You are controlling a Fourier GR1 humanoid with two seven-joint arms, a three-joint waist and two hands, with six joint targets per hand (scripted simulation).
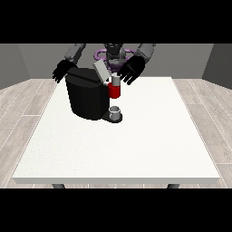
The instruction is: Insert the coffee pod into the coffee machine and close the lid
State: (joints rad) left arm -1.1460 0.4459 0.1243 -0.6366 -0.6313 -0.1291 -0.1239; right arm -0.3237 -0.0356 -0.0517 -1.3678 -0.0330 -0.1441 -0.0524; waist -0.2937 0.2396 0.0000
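The robot is small and mostly grey: two grey arms [74, 51] with rounded, segmented shells, each ending in a black robot hand [132, 70] — the other robot hand [62, 70] looks the same. The torso [114, 53] is dark grey, with purple ring-like parts beside it.

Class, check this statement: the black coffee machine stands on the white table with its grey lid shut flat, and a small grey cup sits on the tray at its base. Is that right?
Not quite. The grey lid is not shut flat: it stands tilted up, open, above the black coffee machine, as the front view shows. The rest holds: the machine stands on the white table, and the small grey cup sits on the tray at its base.
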